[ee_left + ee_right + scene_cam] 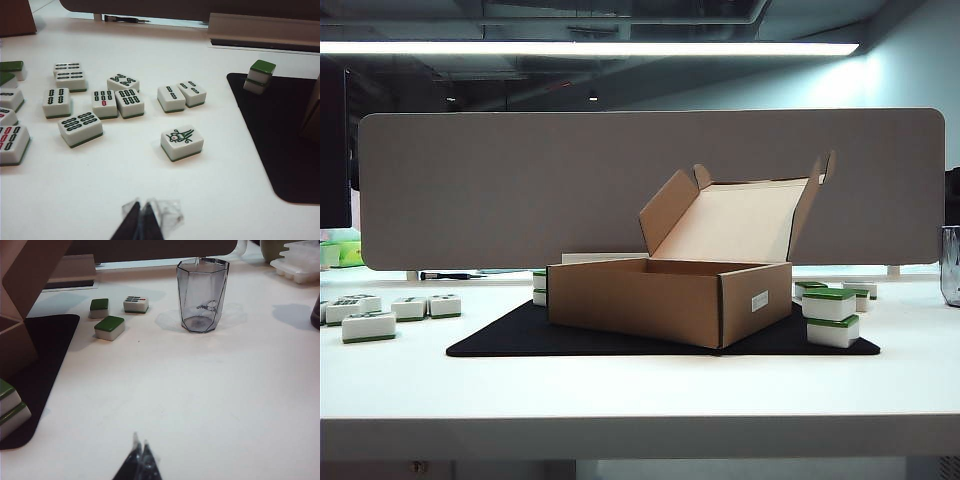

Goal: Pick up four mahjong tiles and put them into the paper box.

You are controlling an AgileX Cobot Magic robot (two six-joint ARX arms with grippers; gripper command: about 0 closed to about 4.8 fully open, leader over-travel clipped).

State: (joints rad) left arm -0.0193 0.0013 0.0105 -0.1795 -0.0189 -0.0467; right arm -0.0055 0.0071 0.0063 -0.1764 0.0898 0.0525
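Observation:
The brown paper box [670, 298] stands open on a black mat [510, 338] at mid-table, lid raised. Several mahjong tiles lie face up on the white table left of the mat; the nearest to my left gripper [141, 206] is a bird-marked tile [182, 142], apart from the fingers. A two-tile stack [259, 76] sits on the mat's left corner. Right of the box stands another green-topped stack [831, 316], seen too as a stack [10, 407] in the right wrist view. My right gripper [140, 445] hovers over bare table, shut and empty, like the left. Neither gripper shows in the exterior view.
A clear faceted glass [201, 294] stands beyond the right gripper, with three tiles [109, 327] beside it. A grey partition [650, 185] closes off the back of the table. White trays [300, 262] sit at the far right. A pen [125, 20] lies by the partition.

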